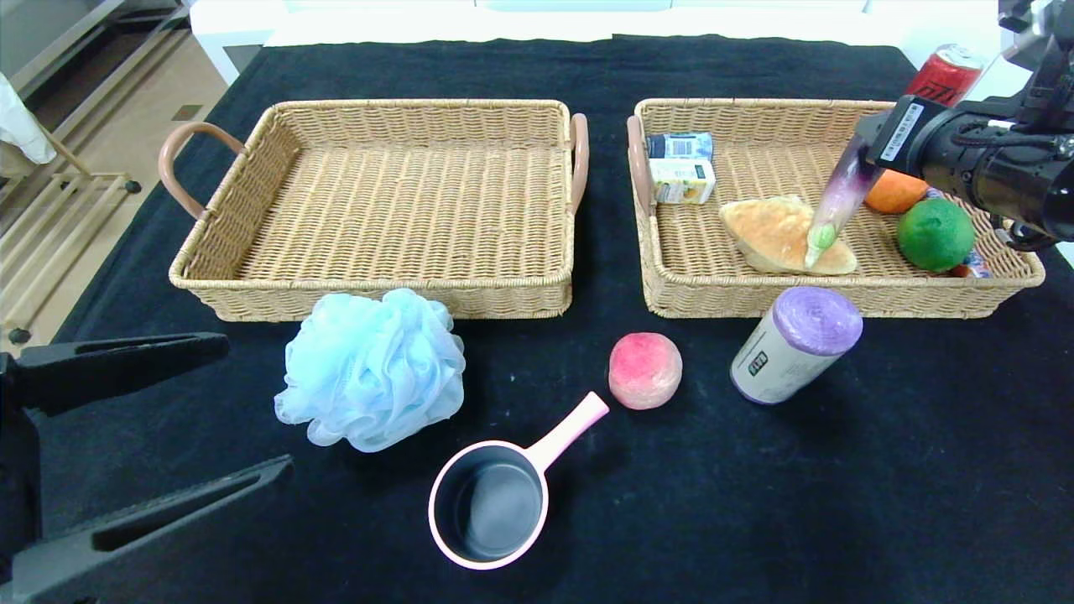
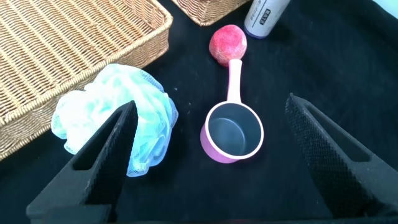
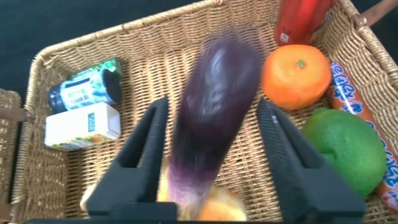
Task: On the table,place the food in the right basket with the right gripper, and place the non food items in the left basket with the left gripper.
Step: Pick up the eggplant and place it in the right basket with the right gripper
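My right gripper (image 3: 212, 104) hangs over the right basket (image 1: 839, 302) with its fingers open. The purple eggplant (image 1: 839, 201) hangs slanted between them, a gap showing on one side. Its green end rests on the golden croissant (image 1: 776, 235) in that basket. On the black table in front of the baskets lie the pink-red peach (image 1: 644, 370), the light-blue bath puff (image 1: 373, 369), the pink pan (image 1: 491, 503) and the purple-ended roll (image 1: 793, 344). My left gripper (image 1: 256, 403) is open and empty at the near left, beside the puff. The left basket (image 1: 369, 289) holds nothing.
The right basket also holds an orange (image 1: 894, 193), a green lime (image 1: 934, 233), a white carton (image 1: 681, 180), a dark packet (image 1: 680, 144) and a wrapped snack (image 3: 367, 112). A red can (image 1: 944, 75) stands in its back right corner. The table's left edge drops to the floor.
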Motion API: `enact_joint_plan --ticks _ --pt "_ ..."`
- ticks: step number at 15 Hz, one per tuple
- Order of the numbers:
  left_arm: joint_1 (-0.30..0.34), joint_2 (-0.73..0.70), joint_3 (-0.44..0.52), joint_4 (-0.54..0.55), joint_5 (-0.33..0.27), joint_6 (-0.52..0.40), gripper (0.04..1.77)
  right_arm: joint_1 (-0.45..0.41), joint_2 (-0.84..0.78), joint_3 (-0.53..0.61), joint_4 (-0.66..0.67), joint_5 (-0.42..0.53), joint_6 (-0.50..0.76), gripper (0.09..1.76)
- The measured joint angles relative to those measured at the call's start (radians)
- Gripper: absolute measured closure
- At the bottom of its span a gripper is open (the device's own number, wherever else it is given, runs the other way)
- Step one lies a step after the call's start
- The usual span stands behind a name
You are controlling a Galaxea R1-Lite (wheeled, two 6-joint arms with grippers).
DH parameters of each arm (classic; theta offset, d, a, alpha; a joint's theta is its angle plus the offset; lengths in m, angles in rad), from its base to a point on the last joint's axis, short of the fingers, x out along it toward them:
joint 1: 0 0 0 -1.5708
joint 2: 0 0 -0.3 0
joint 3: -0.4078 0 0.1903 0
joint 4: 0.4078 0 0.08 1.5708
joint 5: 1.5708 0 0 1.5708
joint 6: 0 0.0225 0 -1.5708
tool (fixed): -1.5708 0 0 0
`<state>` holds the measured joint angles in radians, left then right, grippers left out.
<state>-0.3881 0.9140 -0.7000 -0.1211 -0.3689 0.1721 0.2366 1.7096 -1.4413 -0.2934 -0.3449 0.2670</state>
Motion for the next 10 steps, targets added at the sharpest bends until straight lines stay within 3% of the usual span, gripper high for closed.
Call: enact_joint_plan --ticks 4,10 --pt "0.0 0.001 0.001 0.001 0.0 0.0 0.09 -0.002 0.004 0.011 0.004 -0.004 -0.001 0.5" --pt "0.0 0.001 0.002 -0.002 0.0 0.0 0.09 0.01 -0.036 0.058 0.063 -0.006 -0.004 0.31"
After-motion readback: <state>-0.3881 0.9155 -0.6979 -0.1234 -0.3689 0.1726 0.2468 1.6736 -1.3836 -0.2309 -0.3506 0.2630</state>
